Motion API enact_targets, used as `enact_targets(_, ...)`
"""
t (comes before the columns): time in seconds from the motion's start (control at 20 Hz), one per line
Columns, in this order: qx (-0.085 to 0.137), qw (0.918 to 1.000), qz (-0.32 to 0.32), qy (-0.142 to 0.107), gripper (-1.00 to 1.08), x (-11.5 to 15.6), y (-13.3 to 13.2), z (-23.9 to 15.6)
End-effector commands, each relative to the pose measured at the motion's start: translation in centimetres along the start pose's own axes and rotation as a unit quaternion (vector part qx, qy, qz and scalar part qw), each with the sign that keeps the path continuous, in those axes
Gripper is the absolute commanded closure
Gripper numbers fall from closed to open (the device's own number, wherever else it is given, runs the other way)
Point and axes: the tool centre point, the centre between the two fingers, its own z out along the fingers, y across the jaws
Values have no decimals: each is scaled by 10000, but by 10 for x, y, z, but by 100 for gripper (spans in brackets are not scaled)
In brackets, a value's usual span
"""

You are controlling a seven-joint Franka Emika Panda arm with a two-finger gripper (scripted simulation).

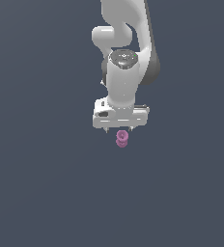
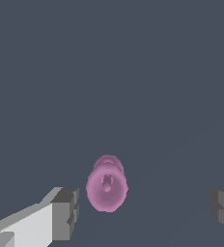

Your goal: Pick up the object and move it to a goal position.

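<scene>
The object (image 1: 121, 139) is a tiny pink-purple piece of stacked rounded lobes, lying on the flat dark grey floor just below my white gripper (image 1: 119, 130) in the exterior view. In the wrist view the object (image 2: 106, 185) shows end-on as a rounded pink disc with a small knob in its middle. It lies between my two grey fingertips (image 2: 65, 213), nearer to one of them. My gripper (image 2: 145, 208) is open, with a wide gap on the object's right side but only a narrow one on its left in the wrist view, and neither finger touches it.
The white arm (image 1: 126, 43) rises from the gripper toward the top of the exterior view. Around it is only plain dark grey ground (image 1: 46, 183).
</scene>
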Motion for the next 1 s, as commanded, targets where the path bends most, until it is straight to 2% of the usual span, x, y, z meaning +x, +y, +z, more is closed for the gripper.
enact_targets(0.0, 0, 10000, 0, 0, -92, 0, 0, 0)
enact_targets(0.45, 137, 9997, 125, 154, -92, 11, 2, -7)
enact_targets(0.95, 122, 9998, -27, 140, -92, 9, 1, -3)
